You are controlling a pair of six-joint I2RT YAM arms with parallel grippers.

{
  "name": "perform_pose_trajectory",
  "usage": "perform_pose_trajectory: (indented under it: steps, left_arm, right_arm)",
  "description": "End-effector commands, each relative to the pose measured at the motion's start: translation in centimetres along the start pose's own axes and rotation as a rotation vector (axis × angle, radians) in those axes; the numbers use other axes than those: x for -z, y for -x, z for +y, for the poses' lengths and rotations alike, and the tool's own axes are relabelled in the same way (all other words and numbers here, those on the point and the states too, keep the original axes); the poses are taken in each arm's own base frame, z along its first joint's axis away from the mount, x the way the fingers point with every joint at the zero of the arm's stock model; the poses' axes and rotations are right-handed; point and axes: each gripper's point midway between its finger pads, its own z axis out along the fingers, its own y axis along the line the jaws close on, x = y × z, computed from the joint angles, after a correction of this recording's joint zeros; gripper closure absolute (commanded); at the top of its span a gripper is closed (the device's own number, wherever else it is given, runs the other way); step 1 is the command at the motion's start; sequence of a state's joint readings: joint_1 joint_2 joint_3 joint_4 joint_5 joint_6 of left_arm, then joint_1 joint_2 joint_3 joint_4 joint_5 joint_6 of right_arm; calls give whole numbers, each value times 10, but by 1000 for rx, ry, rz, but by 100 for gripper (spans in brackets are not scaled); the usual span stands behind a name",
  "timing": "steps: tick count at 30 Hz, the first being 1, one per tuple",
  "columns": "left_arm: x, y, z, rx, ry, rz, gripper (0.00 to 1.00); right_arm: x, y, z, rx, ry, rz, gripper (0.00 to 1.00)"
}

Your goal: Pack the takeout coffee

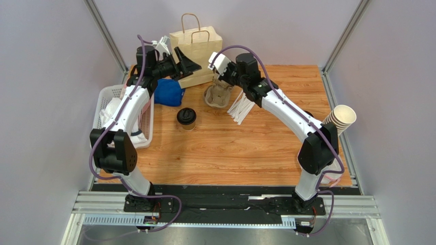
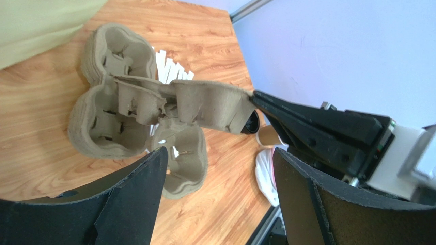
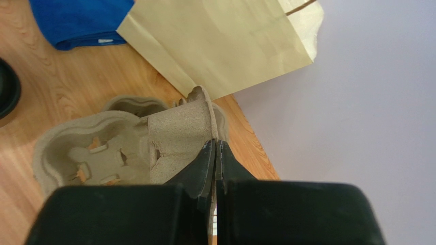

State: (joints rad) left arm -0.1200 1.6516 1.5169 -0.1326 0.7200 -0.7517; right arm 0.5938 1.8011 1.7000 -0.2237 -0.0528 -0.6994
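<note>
The takeout coffee (image 1: 186, 118), a tan cup with a black lid, stands upright on the table in front of the blue cloth; its lid edge shows in the right wrist view (image 3: 7, 89). The paper bag (image 1: 197, 51) stands at the back centre. My right gripper (image 1: 221, 84) is shut on the rim of a pulp cup carrier (image 3: 179, 130), lifted and tilted above the carrier stack (image 3: 87, 153). My left gripper (image 1: 192, 65) is open and empty, in front of the bag, pointing at the held carrier (image 2: 204, 104).
A blue cloth (image 1: 169, 92) lies left of the carriers. White stirrers (image 1: 241, 108) lie to their right. A white basket (image 1: 110, 99) sits at the left edge. A stack of lidless cups (image 1: 342, 118) is at the right edge.
</note>
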Motion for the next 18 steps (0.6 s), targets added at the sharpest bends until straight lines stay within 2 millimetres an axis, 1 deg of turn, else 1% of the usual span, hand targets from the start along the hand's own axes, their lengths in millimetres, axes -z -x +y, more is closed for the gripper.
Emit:
perform_pose_trajectory:
  steps: [1,2,4,5,8,9,13,18]
  left_arm:
    - [-16,-10,4,-5,33,39,17]
    - [-19,-10,3,-6,34,42,17]
    - [-26,-13,7,13,46,51,17]
    - [-29,-13,8,22,45,52,16]
    - [-38,-19,14,50,64,67,16]
    - [-40,-22,17,57,70,73,16]
    - [-52,-41,27,88,92,122,16]
    - [-61,-56,30,89,103,157,20]
  right_arm:
    - [17,9,22,-24,88,-16,100]
    - [18,7,26,-28,103,-8,100]
    - [22,10,31,-26,126,-16,100]
    - [24,8,37,-27,145,-8,100]
    - [32,11,49,-28,190,-14,100]
    - [33,6,55,-26,203,-3,100]
    - [37,0,71,-13,240,11,100]
    - [40,-1,85,-11,278,20,100]
